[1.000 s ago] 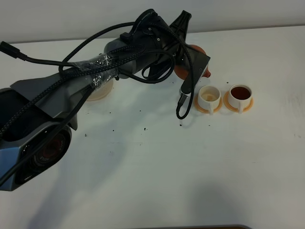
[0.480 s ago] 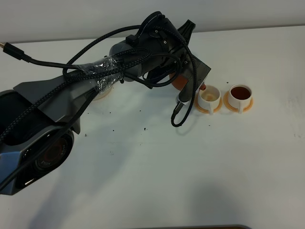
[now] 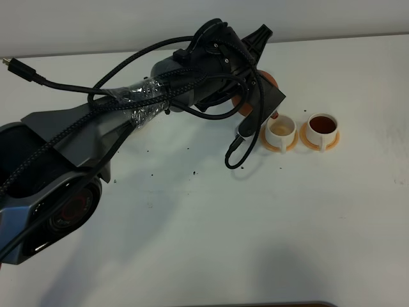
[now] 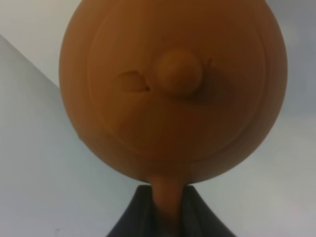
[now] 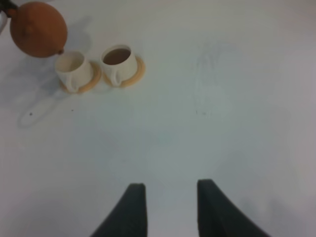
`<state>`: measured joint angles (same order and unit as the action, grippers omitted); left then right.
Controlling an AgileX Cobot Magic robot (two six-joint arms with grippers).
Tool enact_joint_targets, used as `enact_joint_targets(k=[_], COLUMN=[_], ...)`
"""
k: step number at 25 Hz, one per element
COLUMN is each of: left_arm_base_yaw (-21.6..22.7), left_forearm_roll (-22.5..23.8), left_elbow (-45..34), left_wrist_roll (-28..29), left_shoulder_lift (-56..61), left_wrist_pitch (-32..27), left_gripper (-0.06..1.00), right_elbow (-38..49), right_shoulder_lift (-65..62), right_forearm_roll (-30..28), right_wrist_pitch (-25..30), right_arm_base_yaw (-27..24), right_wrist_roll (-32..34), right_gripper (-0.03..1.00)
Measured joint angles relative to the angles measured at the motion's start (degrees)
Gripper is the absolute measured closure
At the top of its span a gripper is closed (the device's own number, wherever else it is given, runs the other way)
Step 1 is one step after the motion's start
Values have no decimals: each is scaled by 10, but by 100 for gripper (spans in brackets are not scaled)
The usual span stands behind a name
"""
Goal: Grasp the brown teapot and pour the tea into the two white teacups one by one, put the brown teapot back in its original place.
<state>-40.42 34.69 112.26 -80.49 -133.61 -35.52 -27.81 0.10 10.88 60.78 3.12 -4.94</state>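
Observation:
My left gripper (image 3: pixel 254 94) is shut on the handle of the brown teapot (image 3: pixel 268 79) and holds it in the air beside the left white teacup (image 3: pixel 281 129). The spout (image 3: pixel 275 116) hangs at that cup's rim. In the left wrist view the teapot (image 4: pixel 173 89) fills the frame, with the lid knob facing the camera and the gripper (image 4: pixel 165 215) shut on the handle. The left cup looks pale inside. The right white teacup (image 3: pixel 322 125) holds dark tea. Each cup stands on an orange saucer (image 3: pixel 273 147). My right gripper (image 5: pixel 170 207) is open and empty, far from the cups (image 5: pixel 73 69). The beige coaster is hidden behind my left arm.
My left arm and its cables (image 3: pixel 147 102) stretch across the back left of the white table (image 3: pixel 255 224). Small dark specks (image 3: pixel 192 173) lie on the table in front of the arm.
My left gripper has tipped the teapot, bringing the spout to the left cup's rim. The arm now covers the beige coaster. The cups have not moved.

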Motion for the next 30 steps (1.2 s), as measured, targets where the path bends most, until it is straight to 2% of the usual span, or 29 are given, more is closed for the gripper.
enact_joint_targets(k=[6, 30], left_arm_base_yaw=[-2, -2], left_forearm_roll=[28, 29], left_elbow=[0, 0], left_wrist_roll=[-1, -87], left_shoulder_lift=[0, 0], left_wrist_pitch=[27, 70], left_gripper=[84, 84], right_elbow=[0, 0], right_shoulder_lift=[0, 0], right_forearm_roll=[0, 0], right_wrist_pitch=[0, 0], right_arm_base_yaw=[0, 0], right_wrist_roll=[0, 0], right_gripper=[73, 73])
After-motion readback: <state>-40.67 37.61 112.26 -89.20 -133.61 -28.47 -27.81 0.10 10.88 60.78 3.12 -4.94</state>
